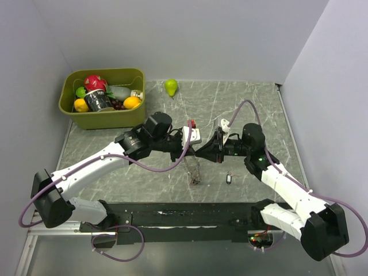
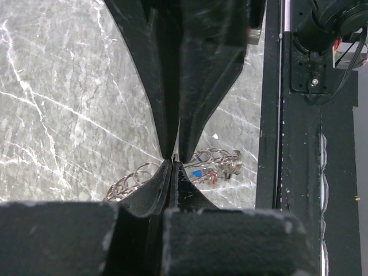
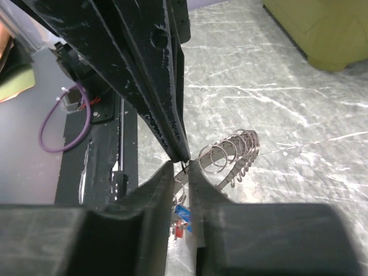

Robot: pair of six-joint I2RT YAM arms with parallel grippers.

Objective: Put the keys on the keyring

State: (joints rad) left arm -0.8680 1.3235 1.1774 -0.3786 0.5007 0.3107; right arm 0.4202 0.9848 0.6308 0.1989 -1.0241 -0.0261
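Note:
The keyring hangs tilted under the two gripper tips, its lower end well above the table. It is a grey metal band carrying several small wire rings. Keys with a blue tag and a red tag dangle from it. My left gripper is shut on the ring's band. My right gripper meets it tip to tip, its fingers a narrow gap apart with the band running between them. One key with a dark tag lies loose on the table.
A green bin of toy fruit and a can stands at the back left. A green pear lies near the back wall. The black base strip runs along the near edge.

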